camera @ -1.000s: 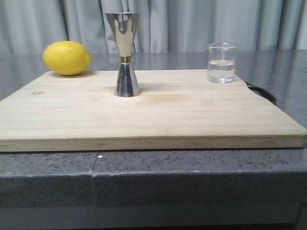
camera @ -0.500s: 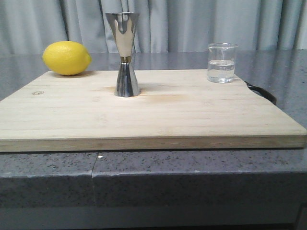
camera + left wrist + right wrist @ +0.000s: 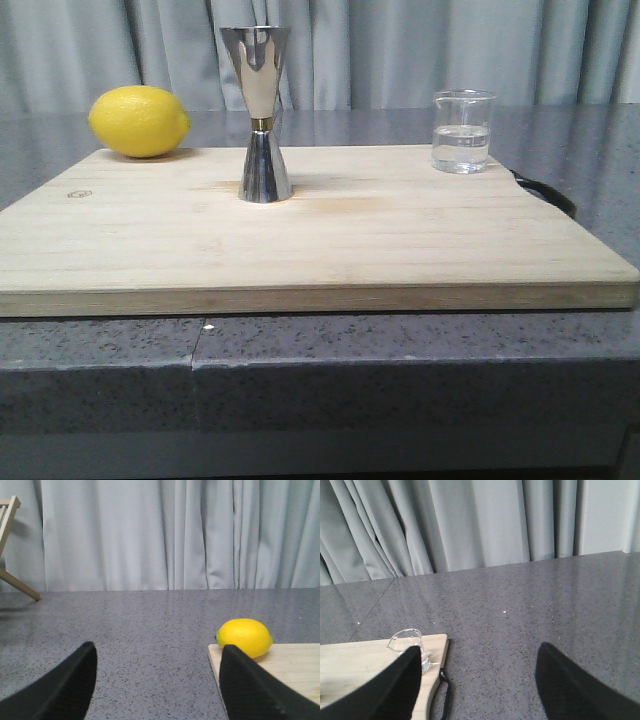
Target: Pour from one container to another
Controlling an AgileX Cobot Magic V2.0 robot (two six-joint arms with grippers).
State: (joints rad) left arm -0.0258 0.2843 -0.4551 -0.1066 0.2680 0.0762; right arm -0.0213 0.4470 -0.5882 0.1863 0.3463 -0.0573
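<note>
Fingers (image 3: 80, 685) of left gripper and right gripper (image 3: 477, 690) are held apart, empty. No change seen vs. earlier: beaker (image 3: 462, 131) at board's (image 3: 320, 240) 2 o'clock, jigger (image 3: 262, 112) centre-back. Grasp not begun.

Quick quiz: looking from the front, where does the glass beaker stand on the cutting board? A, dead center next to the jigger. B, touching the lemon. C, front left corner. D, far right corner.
D: the glass beaker stands at the far right corner of the cutting board, well apart from the jigger and lemon.
</note>
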